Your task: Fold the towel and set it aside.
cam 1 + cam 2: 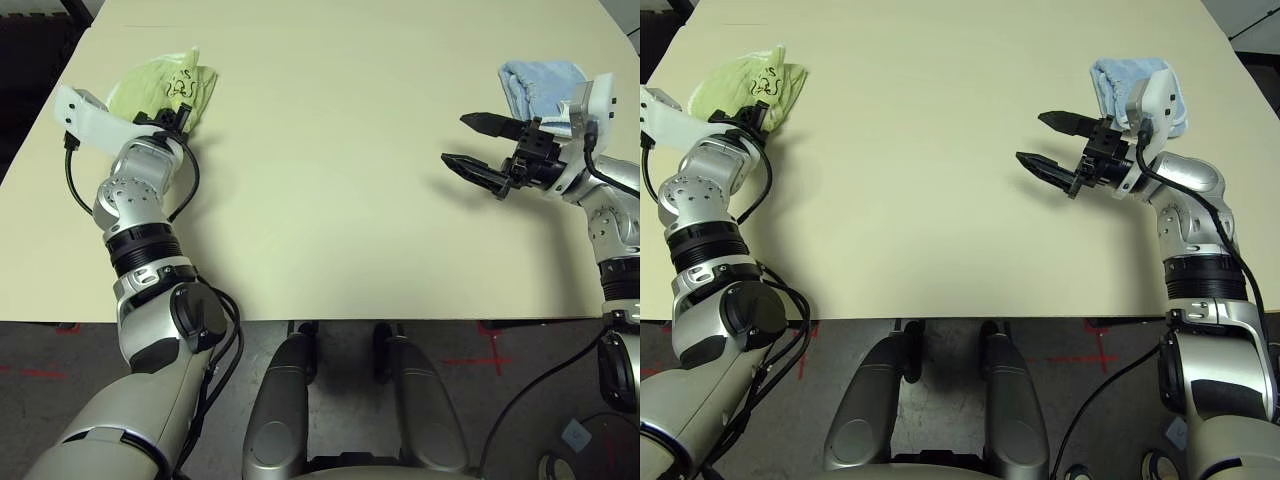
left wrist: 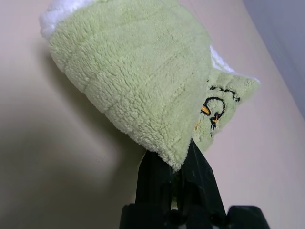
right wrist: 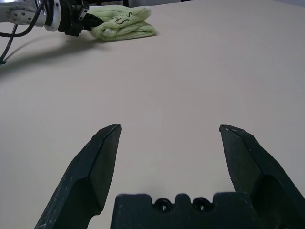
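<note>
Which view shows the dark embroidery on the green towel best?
The left wrist view: the towel is close up, embroidery plain beside the shut left pincer gripping its edge. Both eye views show the folded towel small at the table's far left; the right wrist view shows it far off.

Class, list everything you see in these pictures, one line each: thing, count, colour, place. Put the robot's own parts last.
towel: one, light green, folded, far left of the table, pinched at its near edge
blue towel: one, light blue, folded, far right of the table
table: one, cream, beneath both towels
left hand: one, black fingers, shut on the towel
right hand: one, black fingers, open, above the table near the blue towel
</note>
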Controlling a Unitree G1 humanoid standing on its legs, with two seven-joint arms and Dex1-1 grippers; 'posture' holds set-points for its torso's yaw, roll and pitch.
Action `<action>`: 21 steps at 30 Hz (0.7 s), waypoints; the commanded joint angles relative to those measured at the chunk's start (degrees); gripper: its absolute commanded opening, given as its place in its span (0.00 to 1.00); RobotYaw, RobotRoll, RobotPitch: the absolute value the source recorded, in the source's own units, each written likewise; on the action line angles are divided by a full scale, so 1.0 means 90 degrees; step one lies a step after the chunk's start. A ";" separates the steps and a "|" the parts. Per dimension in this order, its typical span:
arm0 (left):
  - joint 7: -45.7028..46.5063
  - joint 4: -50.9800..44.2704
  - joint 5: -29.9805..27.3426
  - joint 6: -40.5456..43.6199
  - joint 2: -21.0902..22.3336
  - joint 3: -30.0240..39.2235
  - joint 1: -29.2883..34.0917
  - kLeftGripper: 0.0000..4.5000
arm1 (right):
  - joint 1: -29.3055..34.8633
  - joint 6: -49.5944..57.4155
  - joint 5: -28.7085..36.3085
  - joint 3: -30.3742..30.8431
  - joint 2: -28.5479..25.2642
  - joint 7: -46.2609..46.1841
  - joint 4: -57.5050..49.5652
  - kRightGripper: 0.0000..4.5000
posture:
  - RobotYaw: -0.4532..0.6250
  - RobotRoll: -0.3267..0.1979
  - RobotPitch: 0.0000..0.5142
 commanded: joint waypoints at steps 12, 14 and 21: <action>-0.2390 -0.1886 -0.1915 0.6044 0.3015 -0.1875 0.0741 0.93 | -0.0081 -0.0207 -0.0115 0.0062 -0.0047 0.0214 0.0313 1.00 | 0.54 0.62 0.56; -0.4018 -0.2607 -0.1844 0.5908 0.4259 -0.3196 0.1104 0.99 | -0.0168 -0.0316 -0.0168 0.0060 -0.0033 0.0203 0.0516 1.00 | 0.54 0.62 0.56; -0.6117 -0.1253 0.0844 0.1047 0.4301 -0.4849 0.0547 0.99 | -0.0362 -0.0354 -0.0358 -0.0245 0.0390 -0.1312 0.1127 1.00 | 0.54 0.62 0.54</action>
